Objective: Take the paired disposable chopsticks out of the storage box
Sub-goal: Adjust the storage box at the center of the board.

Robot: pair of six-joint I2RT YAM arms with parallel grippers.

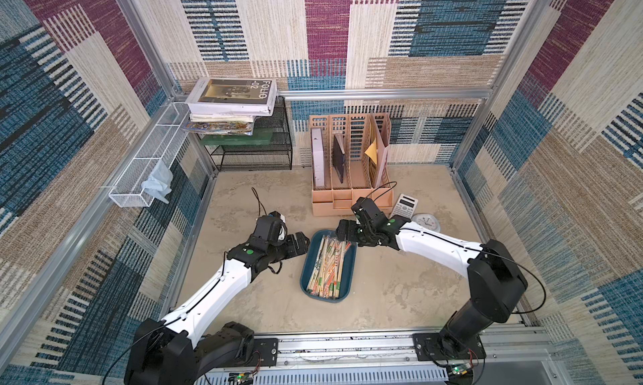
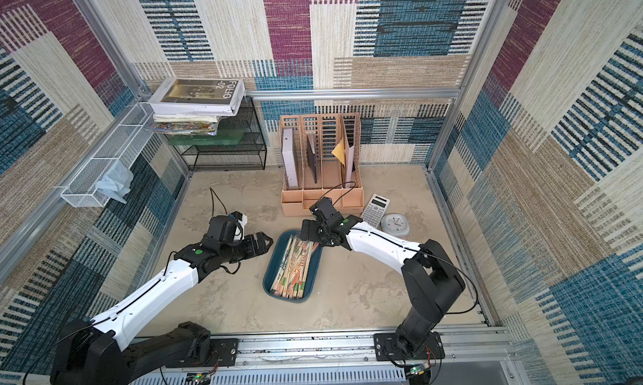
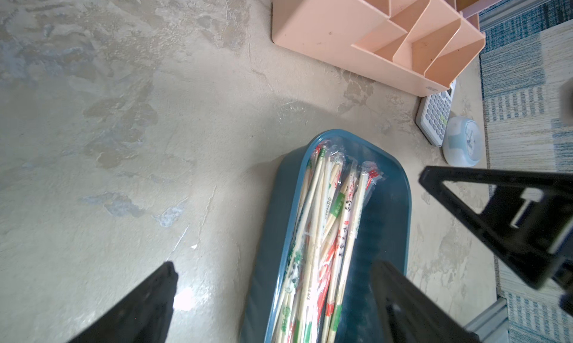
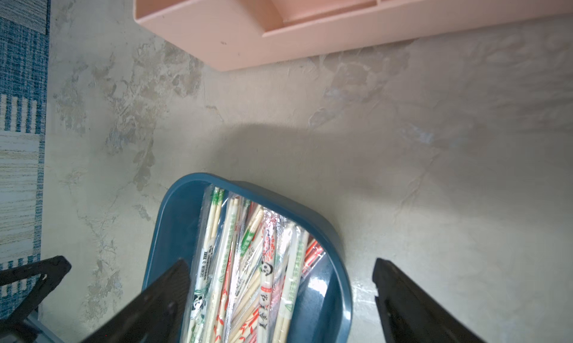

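- In both top views the storage box (image 1: 350,265) sits on the tabletop (image 1: 400,279) between the two arms. Its long axis runs from the robot's base toward the back wall, with the far end leaning slightly to the robot's right.
- The paired disposable chopsticks (image 1: 328,265) lie lengthwise inside it in a loose heap, a few crossing at shallow angles.
- The left end effector (image 1: 302,244) is just beside the box's far-left corner and the right end effector (image 1: 342,232) is over its far end. Both are released, jaws spread wide, grasping nothing.
- Bare tabletop flanks both long sides and the near end of the box. A peach file organiser (image 1: 348,199) stands near, beyond the far end, with a calculator (image 1: 405,206) and a round clock (image 1: 428,222) to its right.
- In the left wrist view the left end effector (image 3: 273,265) straddles the box's rim, one finger over bare tabletop and the other over the box (image 3: 387,202). The chopsticks (image 3: 325,233) point away, toward the organiser (image 3: 325,31).
- In the right wrist view the right end effector (image 4: 280,261) spans the box's rounded end (image 4: 173,220). One finger is over the chopsticks (image 4: 248,264) and the other is past the rim, above bare tabletop.
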